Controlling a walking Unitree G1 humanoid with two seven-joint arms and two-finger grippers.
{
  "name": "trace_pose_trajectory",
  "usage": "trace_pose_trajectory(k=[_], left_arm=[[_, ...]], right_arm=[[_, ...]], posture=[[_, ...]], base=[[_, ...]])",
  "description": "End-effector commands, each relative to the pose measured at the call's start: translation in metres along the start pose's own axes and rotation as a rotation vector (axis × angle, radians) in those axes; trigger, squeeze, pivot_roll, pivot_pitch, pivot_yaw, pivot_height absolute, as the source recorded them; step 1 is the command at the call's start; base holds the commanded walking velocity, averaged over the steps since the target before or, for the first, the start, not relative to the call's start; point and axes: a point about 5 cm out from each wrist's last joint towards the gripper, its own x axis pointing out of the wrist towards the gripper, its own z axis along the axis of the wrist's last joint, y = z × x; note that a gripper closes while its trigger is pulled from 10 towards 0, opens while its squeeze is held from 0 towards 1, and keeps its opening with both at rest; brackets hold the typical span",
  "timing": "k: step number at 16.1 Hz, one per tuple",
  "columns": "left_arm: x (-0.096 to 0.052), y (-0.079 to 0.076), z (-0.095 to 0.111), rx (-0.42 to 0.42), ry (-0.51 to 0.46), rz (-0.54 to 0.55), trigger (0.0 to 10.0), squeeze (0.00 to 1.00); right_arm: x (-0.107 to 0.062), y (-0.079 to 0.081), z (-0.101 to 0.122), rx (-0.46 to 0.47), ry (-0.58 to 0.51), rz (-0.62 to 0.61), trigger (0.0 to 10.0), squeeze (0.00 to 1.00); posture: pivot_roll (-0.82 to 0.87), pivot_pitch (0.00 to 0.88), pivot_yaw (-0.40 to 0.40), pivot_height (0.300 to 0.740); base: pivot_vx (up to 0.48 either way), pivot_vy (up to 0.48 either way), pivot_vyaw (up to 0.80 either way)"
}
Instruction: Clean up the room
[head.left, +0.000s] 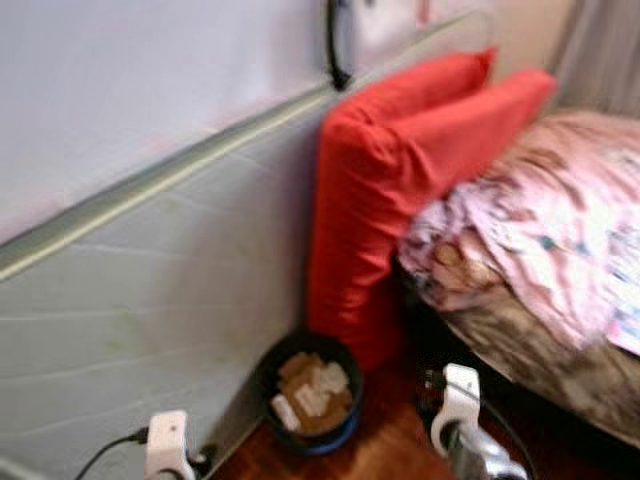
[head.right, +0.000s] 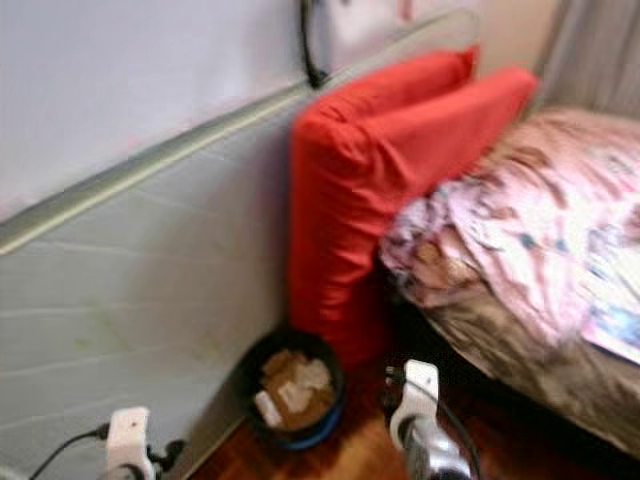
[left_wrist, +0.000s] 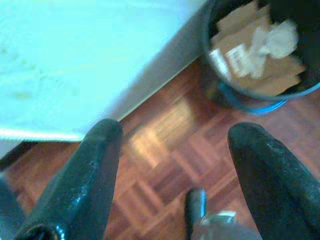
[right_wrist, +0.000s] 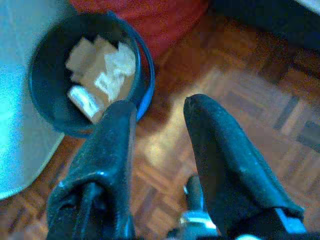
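Robot faces a full waste bin (head.left: 310, 395) beside the bed (head.left: 540, 250); both grippers empty, fingers apart; next, find litter

You see a folded bright red cushion (head.left: 400, 160), a pink floral-patterned bedspread (head.left: 540, 220), a pale grey-blue wall (head.left: 150, 300), reddish-brown parquet floor (left_wrist: 165, 165), and a dark bin (right_wrist: 47, 107) with a blue base, holding tan cardboard scraps (left_wrist: 250, 50).

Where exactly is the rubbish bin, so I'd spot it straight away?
Find the big red cushion standing on end between the grey mattress and the bed. At its foot, on the parquet floor, sits the waste bin: round, dark, blue-rimmed at the base, holding cardboard scraps and crumpled paper.
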Motion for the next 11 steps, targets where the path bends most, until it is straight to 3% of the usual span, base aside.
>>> trace_pose_trajectory(k=[1, 11], left_arm=[[-0.0055, 0.0017, -0.0237, 0.0, 0.083, 0.003, 10.0, 0.0], [-0.0043, -0.0022, -0.0206, -0.045, 0.059, 0.002, 10.0, 0.0]], right_arm=[[-0.0019, -0.0077, -0.0069, 0.024, 0.027, -0.025, 10.0, 0.0], [-0.0018, -0.0106, -0.0023, 0.027, 0.023, -0.027, 10.0, 0.0]], posture=[[0.01, 0.0, 0.071, 0.74], [0.01, 0.0, 0.041, 0.74]], base=[[0.0, 0.0, 0.0], [0.0, 0.0, 0.0]])
